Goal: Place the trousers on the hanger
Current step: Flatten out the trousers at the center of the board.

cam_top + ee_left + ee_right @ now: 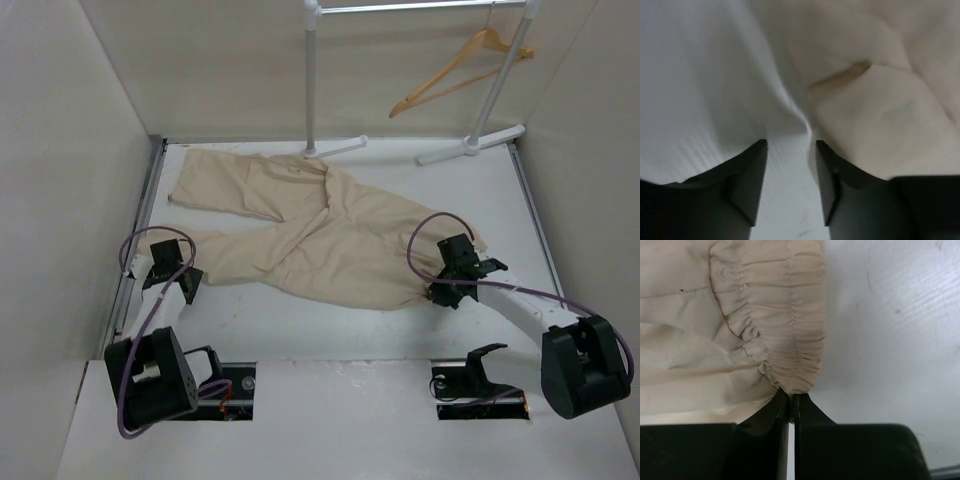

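Observation:
The beige trousers (320,235) lie flat on the white table, legs pointing left and the gathered waist at the right. My right gripper (438,290) is shut on the near corner of the waistband; in the right wrist view the jaws (791,399) pinch the elastic edge (785,315). My left gripper (185,282) is open at the end of the near leg; in the left wrist view its jaws (790,150) stand apart over bare table, with cloth (880,110) just ahead and to the right. The wooden hanger (455,70) hangs on the rack at the back right.
The white rack's poles (311,80) (500,90) stand at the back, their feet (335,148) on the table just beyond the trousers. White walls close in the left, right and back. Two cut-outs (225,385) hold the arm bases at the near edge.

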`<action>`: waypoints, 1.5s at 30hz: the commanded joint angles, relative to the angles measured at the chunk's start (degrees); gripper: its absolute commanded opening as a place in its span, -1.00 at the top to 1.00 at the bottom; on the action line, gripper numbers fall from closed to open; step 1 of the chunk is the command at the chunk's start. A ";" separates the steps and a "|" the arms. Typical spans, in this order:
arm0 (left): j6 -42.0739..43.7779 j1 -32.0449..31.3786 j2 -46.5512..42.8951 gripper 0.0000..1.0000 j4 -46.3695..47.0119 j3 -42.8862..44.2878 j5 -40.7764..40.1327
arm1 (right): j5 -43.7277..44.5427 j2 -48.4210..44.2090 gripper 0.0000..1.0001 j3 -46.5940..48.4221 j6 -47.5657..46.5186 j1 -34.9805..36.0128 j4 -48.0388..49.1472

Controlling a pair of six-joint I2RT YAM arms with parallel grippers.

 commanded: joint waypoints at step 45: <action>3.58 3.18 -13.36 0.85 -16.96 16.49 3.75 | -1.86 -9.59 0.94 -1.14 -5.89 -3.87 5.14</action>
